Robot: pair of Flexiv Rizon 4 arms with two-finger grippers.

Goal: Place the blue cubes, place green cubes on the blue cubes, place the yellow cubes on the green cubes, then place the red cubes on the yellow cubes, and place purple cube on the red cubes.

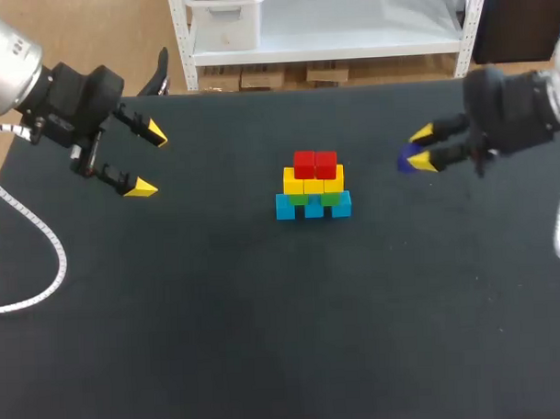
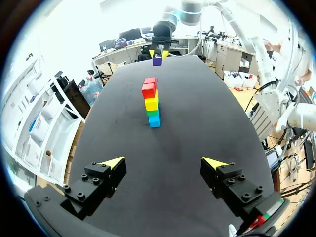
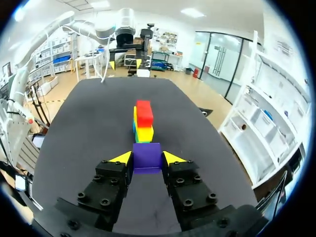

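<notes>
A stack of cubes (image 1: 313,187) stands mid-table: blue cubes (image 1: 313,206) at the base, green cubes (image 1: 315,198) on them, yellow cubes (image 1: 313,182) above, red cubes (image 1: 315,163) on top. My right gripper (image 1: 424,146) hangs right of the stack, shut on the purple cube (image 1: 408,157). In the right wrist view the purple cube (image 3: 147,156) sits between the yellow tips, with the stack (image 3: 143,121) straight ahead. My left gripper (image 1: 149,160) is open and empty, far left of the stack. The left wrist view shows the stack (image 2: 151,101) well ahead of the left gripper (image 2: 166,163).
The black table (image 1: 266,339) carries nothing else. Its far edge runs just behind both grippers, with a white shelf unit beyond.
</notes>
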